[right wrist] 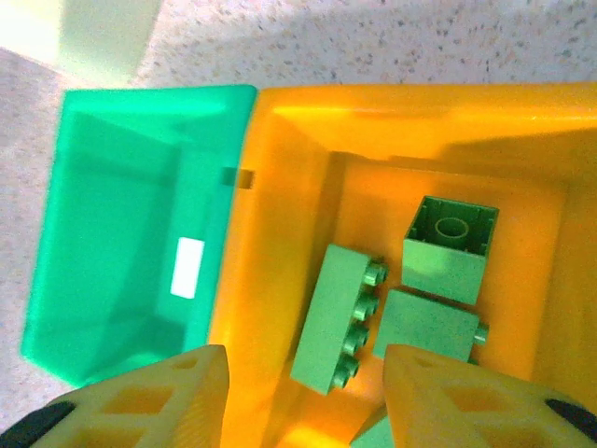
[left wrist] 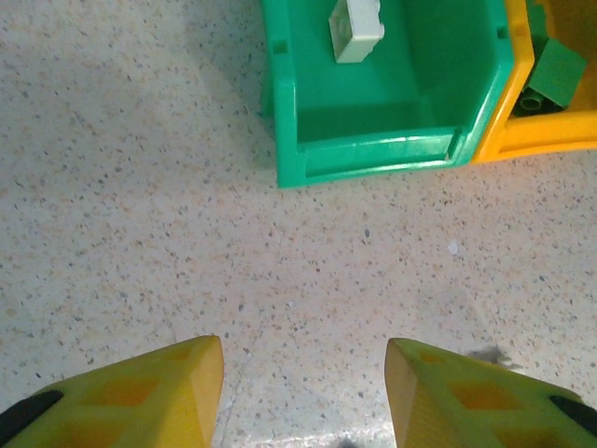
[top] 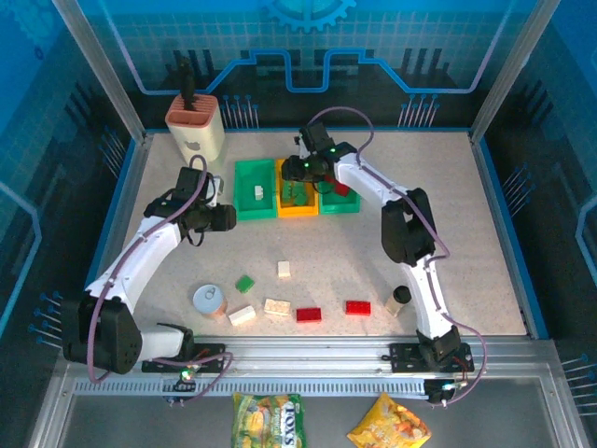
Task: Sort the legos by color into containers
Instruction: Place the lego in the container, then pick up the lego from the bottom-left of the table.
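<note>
**Inspector:** Right gripper (right wrist: 303, 401) hangs over the yellow-orange bin (right wrist: 280, 187), jaws apart, nothing between them. Four green bricks (right wrist: 336, 317) lie on the bin floor beneath it.

**Clerk:** And the left?

**Inspector:** Left gripper (left wrist: 303, 392) is likewise spread and empty, low over bare table (left wrist: 140, 233), just short of the left green bin (left wrist: 373, 154). That bin holds one cream brick (left wrist: 356, 28).

**Clerk:** Step in hand?

**Inspector:** I judge both arms to be between deliveries. Six pieces lie unsorted on the near table: a loose green brick (top: 244, 283), two red bricks (top: 309, 315) and three loose cream bricks (top: 276, 306).

**Clerk:** Next move?

**Inspector:** A fetch. The left gripper sits nearer the green and cream pieces. It needs to swing toward the near edge, descend open astride one brick and close squarely, keeping off the silver can (top: 210, 301) beside them.
</note>
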`<state>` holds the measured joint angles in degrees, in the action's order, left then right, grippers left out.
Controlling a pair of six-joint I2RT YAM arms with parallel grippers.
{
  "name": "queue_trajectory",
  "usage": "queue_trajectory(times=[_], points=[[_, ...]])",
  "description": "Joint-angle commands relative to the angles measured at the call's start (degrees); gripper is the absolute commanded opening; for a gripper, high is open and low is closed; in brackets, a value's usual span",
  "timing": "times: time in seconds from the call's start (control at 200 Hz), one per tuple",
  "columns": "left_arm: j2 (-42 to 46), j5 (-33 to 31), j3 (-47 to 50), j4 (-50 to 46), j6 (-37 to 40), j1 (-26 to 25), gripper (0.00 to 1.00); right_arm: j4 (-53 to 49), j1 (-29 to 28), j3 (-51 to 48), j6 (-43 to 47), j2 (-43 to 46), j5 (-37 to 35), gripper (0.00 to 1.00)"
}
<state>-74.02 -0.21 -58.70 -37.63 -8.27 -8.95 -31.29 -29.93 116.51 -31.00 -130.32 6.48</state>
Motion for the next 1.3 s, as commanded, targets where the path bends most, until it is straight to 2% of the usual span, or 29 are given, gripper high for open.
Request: queue_trajectory(times=[0.0, 0.27, 0.465, 0.755, 0.981, 1.296], points=[[-0.02, 2.99, -2.94, -5.53, -2.94, -0.06, 0.50, 2.35, 0.33, -3.14, 0.85, 5.81, 0.54, 0.48], [-1.04, 3.36, -3.05, -12.64, -9.27, -3.43, 0.53, 4.67, 0.32, -12.15, 0.76, 13.66, 0.73, 0.48], [-1.76, 2.08, -1.04, -14.38, -13.17, -10.23, 0.56, 5.89, 0.47, -19.10, 1.18, 19.52, -0.56, 0.48], [-4.46, -3.31, 2.85, -13.01, -13.35, -19.67, 0.56, 6.21, 2.52, -27.28, 1.22, 25.47, 0.35, 0.48], [-7.78, -4.01, 6.74, -8.67, -14.72, -23.27, 0.57, 9.40, 5.79, -33.93, -1.42, 28.23, 4.06, 0.48], [-13.58, -8.74, 8.91, -8.96, -16.37, -27.08, 0.59, 8.22, 6.84, -36.00, -1.08, 29.34, 4.85, 0.48]])
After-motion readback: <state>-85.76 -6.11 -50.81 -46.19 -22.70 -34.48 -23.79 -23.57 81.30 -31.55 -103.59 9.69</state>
